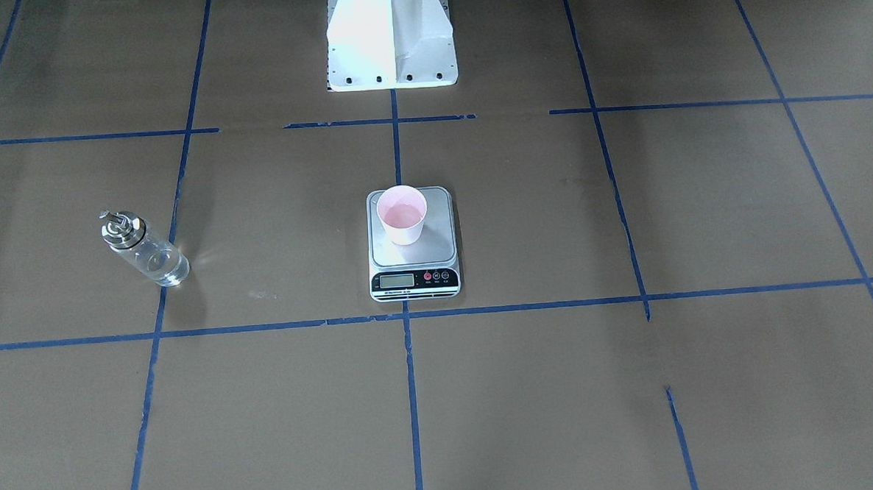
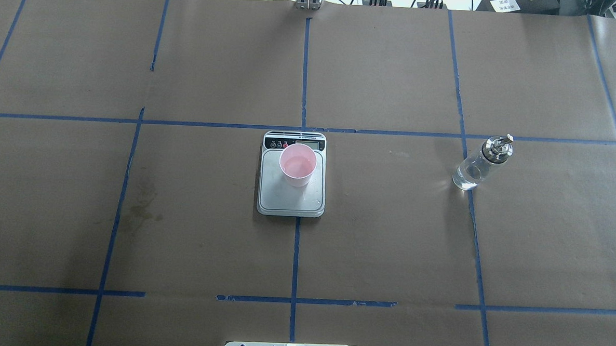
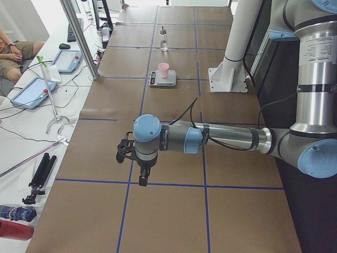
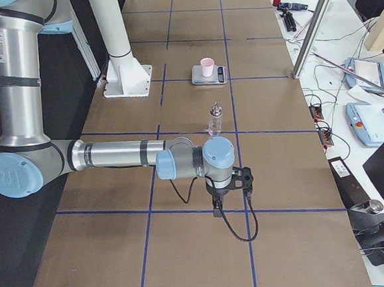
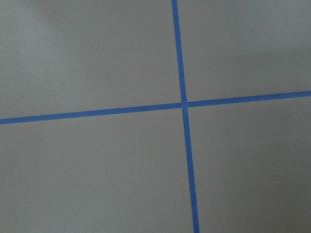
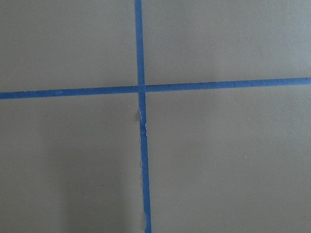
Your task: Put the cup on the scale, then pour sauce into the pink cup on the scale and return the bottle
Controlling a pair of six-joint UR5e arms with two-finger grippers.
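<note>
Exterior left: left gripper (image 3: 142, 181) hangs down.

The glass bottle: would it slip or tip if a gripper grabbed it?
Smooth clear glass, so the bottle is probably slippery and breakable. Tall, narrow, with a metal cap on top, so a push may tip it.

You have brown paper (image 2: 388, 239) over the table, gridded with blue tape (image 2: 295, 255); a dark stain (image 2: 142, 210) marks its left half; on the white bench (image 3: 21, 132) alongside lie a blue-edged tablet (image 3: 32, 92), a black tripod (image 3: 39, 176) and a red canister (image 3: 13, 230); a person (image 3: 16, 52) sits beyond.
</note>
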